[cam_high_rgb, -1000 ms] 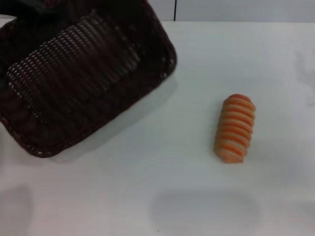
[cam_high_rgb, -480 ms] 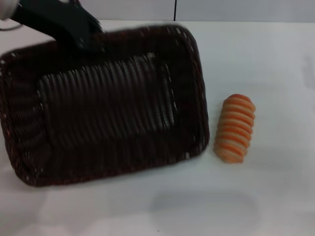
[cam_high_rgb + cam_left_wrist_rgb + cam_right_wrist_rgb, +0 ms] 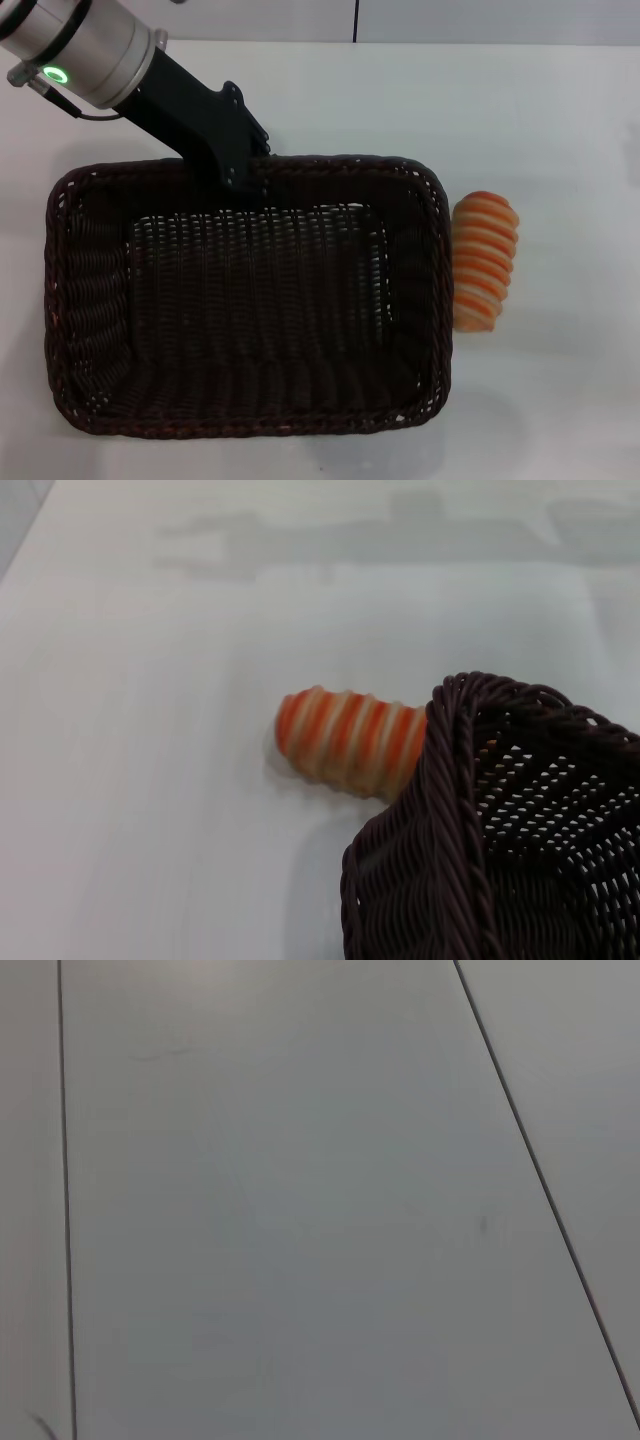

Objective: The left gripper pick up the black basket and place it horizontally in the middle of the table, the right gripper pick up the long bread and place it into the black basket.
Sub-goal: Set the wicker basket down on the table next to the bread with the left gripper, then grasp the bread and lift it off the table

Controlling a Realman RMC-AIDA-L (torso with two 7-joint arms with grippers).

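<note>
Left gripper (image 3: 250, 172) sits on the black basket (image 3: 245, 400) far rim, prob. clamped; fingers hidden, can't tell. Basket looks light, stiff; rim's the hold. Long bread (image 3: 482, 262) just beside, likely soft; grip mid-length.

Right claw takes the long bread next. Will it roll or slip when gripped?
The long bread is a rounded, ridged loaf lying on its side on the smooth table, so a nudge across its width could roll it. Its ridges probably aid grip. The black basket sits close against one side, likely blocking rolling that way.
</note>
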